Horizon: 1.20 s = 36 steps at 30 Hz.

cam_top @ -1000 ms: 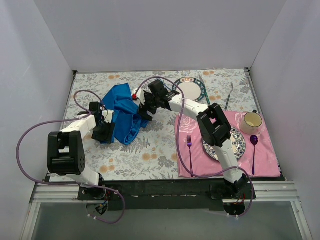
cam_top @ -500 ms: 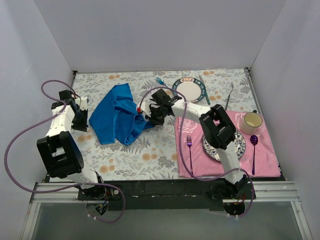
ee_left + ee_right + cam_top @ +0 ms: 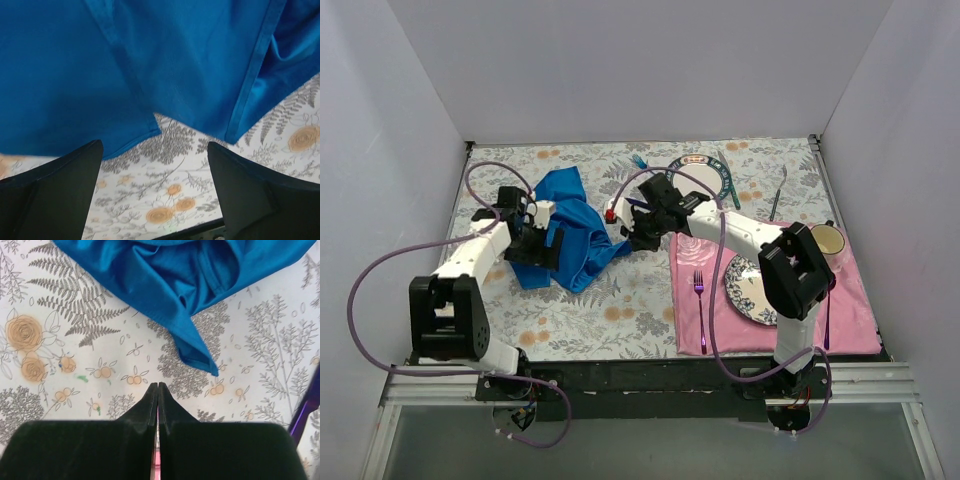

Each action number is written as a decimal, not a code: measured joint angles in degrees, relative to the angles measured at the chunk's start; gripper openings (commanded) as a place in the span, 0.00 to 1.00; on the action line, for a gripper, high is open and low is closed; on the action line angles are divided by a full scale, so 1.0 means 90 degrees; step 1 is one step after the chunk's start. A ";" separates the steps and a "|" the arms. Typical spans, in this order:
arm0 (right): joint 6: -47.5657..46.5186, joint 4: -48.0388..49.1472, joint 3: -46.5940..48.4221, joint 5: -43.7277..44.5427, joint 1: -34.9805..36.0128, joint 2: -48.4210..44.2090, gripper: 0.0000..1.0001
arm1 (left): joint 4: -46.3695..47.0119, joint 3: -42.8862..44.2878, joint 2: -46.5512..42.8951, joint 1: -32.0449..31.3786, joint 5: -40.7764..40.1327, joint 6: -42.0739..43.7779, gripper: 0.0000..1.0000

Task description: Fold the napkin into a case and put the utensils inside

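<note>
- the napkin point(image 3: 570, 228) lies crumpled in a heap on the left half of the bench point(image 3: 620, 305), with no fold made. i judge the step in hand is spreading it flat before any folding.
- the left gripper point(image 3: 155, 147) hangs low over the near left edge of the cloth with its fingers wide apart. a hemmed corner lies right between them, and nothing is gripped.
- the right gripper point(image 3: 157, 386) has its fingers pressed together and empty. the tips sit just short of the cloth's pointed right corner, not touching it.
- the left fingers should close on that hemmed corner alone, taking one layer and not the fold behind it.
- the right fingers need to part first, then reach to the pointed corner and pinch close to the hem.
- after that, draw the two corners apart, low over the bench, until the creases flatten. lifting high would likely let the cloth bunch again.
- the cloth looks thin and glossy, so a shallow pinch may slip. a deeper bite past the hem seems safer.
- the light-blue fork point(image 3: 640, 161) lies at the far side, apart from the cloth.
- a dark purple piece, probably the knife point(image 3: 306, 410), lies near the right fingers on their right, and a wide sweep could knock it.
</note>
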 measured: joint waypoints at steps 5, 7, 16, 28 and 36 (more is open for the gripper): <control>0.0104 0.0019 -0.0199 0.0095 0.0000 -0.0078 0.36 | 0.0680 -0.0160 0.0704 -0.0471 -0.0403 -0.0566 0.78; 0.0262 0.0061 -0.0206 0.0177 0.0000 -0.0078 0.80 | 0.0906 -0.0194 0.0894 -0.0607 -0.0646 -0.0726 0.69; -0.0355 0.1066 -0.0272 0.0537 0.0007 0.0058 0.98 | 0.1404 -0.0301 0.1294 -0.0838 -0.1360 -0.1090 0.32; -0.1843 0.0607 0.0508 0.0087 0.0104 0.1326 0.15 | 0.1137 -0.0240 0.1282 -0.0831 -0.1428 -0.1246 0.11; -0.2463 -0.0056 0.0442 0.0267 0.0291 0.1328 0.01 | 0.0253 -0.0034 0.0741 -0.0058 -0.1345 -0.1032 0.07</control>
